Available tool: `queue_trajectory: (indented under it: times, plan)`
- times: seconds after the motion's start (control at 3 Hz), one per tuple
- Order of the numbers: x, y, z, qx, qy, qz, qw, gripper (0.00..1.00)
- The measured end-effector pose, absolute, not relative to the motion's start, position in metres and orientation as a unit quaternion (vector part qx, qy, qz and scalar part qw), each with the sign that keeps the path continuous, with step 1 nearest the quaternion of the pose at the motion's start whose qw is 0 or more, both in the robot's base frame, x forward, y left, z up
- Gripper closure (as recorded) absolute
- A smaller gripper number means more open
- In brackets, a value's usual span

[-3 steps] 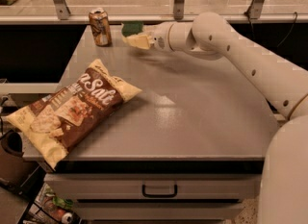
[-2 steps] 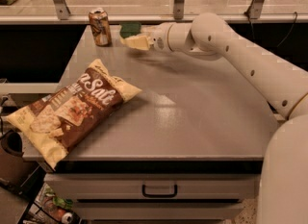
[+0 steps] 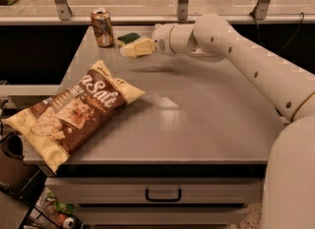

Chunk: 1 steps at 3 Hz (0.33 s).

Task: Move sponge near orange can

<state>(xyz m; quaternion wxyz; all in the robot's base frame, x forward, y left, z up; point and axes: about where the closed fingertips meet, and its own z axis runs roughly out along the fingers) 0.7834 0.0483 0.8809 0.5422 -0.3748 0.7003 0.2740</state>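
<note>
The gripper (image 3: 139, 48) is low over the far end of the table (image 3: 197, 125), right at the sponge (image 3: 129, 38). The sponge lies just beside the orange can (image 3: 102, 27), as the task requires. Finger opening: cannot tell.

Single view: high over the counter (image 3: 197, 120) near edge, tilted down toward the far edge, mid-range, whole top in frame. The gripper (image 3: 135, 48) hangs by the far edge, a little left of its middle.

The pincer (image 3: 133, 49) near the orange can (image 3: 102, 28) hides part of the sponge (image 3: 129, 38).
</note>
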Motion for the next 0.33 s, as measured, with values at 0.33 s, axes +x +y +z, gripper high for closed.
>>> queue_trajectory:
  times: [0.33]
  plan:
    - [0.7833,0.0485,0.8809,-0.375,0.7,0.274,0.542,0.0]
